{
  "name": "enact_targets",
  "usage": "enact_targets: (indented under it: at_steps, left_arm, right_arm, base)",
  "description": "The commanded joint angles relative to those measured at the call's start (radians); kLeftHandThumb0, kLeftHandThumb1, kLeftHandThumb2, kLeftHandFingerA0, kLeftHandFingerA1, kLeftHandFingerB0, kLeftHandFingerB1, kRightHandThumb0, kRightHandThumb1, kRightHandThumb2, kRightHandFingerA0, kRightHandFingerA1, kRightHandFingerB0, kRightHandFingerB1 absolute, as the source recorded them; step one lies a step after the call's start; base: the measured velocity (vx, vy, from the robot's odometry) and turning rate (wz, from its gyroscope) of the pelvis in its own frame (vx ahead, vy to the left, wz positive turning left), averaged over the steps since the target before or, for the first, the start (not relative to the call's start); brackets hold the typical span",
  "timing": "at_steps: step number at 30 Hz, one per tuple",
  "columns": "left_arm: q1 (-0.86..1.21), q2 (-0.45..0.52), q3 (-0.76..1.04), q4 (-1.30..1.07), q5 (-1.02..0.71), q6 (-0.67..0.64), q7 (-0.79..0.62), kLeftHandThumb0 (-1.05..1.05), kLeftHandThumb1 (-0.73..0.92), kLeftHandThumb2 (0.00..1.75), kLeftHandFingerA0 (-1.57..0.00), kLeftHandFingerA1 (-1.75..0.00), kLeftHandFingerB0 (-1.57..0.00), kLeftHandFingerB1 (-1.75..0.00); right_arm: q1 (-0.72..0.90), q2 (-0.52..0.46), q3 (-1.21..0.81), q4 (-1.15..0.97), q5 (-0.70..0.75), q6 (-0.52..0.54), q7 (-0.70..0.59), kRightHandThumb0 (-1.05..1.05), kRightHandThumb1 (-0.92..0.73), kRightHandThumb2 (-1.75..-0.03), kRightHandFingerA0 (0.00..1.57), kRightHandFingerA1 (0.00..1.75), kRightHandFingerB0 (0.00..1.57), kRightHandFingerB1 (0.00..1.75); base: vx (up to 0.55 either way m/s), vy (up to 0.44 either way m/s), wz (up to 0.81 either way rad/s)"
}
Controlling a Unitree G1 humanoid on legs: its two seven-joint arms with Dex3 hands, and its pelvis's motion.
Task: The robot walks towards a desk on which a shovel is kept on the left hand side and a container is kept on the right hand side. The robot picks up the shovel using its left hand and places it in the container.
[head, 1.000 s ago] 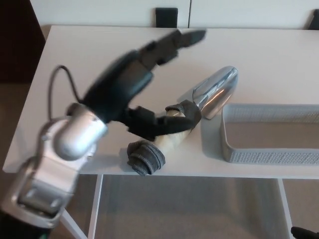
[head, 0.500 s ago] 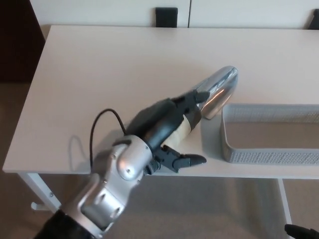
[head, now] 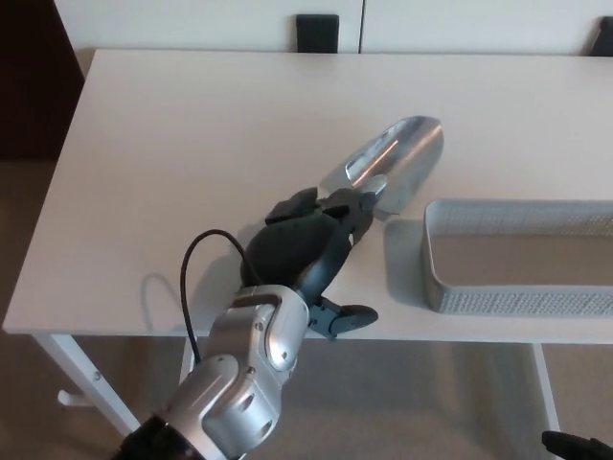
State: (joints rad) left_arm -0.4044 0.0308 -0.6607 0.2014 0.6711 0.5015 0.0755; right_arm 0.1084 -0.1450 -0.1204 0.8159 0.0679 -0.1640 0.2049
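Shovel (head: 388,165) is not yet caught in my left hand (head: 308,241) — my open hand is over its handle while its shiny scoop sits above the white worktop (head: 192,144), near the grey container (head: 441,287) — so picking up is still to be done, then dropping it in.

Showing a robot left arm (head: 239,383) with a rounded casing of brushed silver metal, catching soft highlights along its curves. Displaying a bulbous silver wrist joint with a small dark dot on its side, perhaps a screw or port. Turning to matte black at the lower end near the picture's bottom edge. Trailing a thin black cable (head: 196,278), looping out from the wrist in an arc. Ending in a left hand (head: 305,247) of smooth black shell, with thick, blocky, segmented black fingers (head: 347,317) and dark grey padding near the tips.
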Motion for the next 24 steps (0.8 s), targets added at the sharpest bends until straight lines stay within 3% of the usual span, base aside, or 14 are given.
enact_targets:
  at_steps: [1, 16, 18, 19, 20, 22, 24]
  left_arm:
    - [-0.003, 0.035, -0.019, 0.011, 0.176, 0.062, 0.134, -0.60, 0.39, 0.72, -0.06, -0.27, -0.09, -0.25]
    - [-0.008, 0.027, 0.008, 0.034, 0.222, 0.042, 0.158, -0.61, 0.40, 0.71, -0.07, -0.28, -0.10, -0.26]
    - [-0.012, 0.010, 0.018, 0.064, 0.202, 0.039, 0.140, -0.59, 0.47, 0.56, -0.12, -0.29, -0.12, -0.25]
    - [-0.015, 0.005, 0.021, 0.073, 0.199, 0.038, 0.131, -0.64, 0.42, 0.74, -0.04, -0.37, -0.10, -0.30]
    - [-0.021, 0.000, 0.026, 0.088, 0.191, 0.033, 0.125, -0.74, 0.48, 0.71, -0.08, -0.34, -0.11, -0.31]
    - [-0.036, -0.018, 0.035, 0.127, 0.177, 0.033, 0.111, -0.63, 0.41, 0.74, -0.05, -0.26, -0.09, -0.27]
    - [-0.043, -0.041, 0.050, 0.167, 0.152, 0.022, 0.104, -0.65, 0.41, 0.74, -0.05, -0.33, -0.10, -0.25]
  right_arm:
    - [-0.006, -0.032, -0.003, -0.003, -0.014, 0.011, -0.011, -0.43, -0.55, -0.55, 0.58, 0.59, 0.41, 0.45]
    - [0.003, -0.037, 0.004, -0.006, -0.022, 0.002, 0.007, -0.43, -0.57, -0.56, 0.59, 0.59, 0.40, 0.46]
    - [0.010, -0.039, 0.010, -0.011, -0.030, -0.001, 0.005, -0.44, -0.57, -0.56, 0.63, 0.61, 0.41, 0.46]
    - [0.010, -0.041, 0.012, -0.010, -0.033, -0.004, 0.006, -0.46, -0.56, -0.56, 0.64, 0.61, 0.41, 0.46]
    - [0.008, -0.043, 0.015, -0.011, -0.035, -0.005, 0.007, -0.46, -0.56, -0.56, 0.62, 0.60, 0.41, 0.46]
    - [-0.003, -0.039, 0.009, -0.018, -0.020, 0.023, 0.012, -0.44, -0.56, -0.56, 0.58, 0.58, 0.40, 0.45]
    - [-0.008, -0.043, 0.010, -0.024, -0.021, 0.041, 0.013, -0.44, -0.56, -0.56, 0.58, 0.58, 0.40, 0.45]
  base:
    - [0.00, 0.000, 0.00]
    - [0.00, 0.000, 0.00]
    - [0.00, 0.000, 0.00]
    - [0.00, 0.000, 0.00]
    - [0.00, 0.000, 0.00]
    - [0.00, 0.000, 0.00]
    - [0.00, 0.000, 0.00]
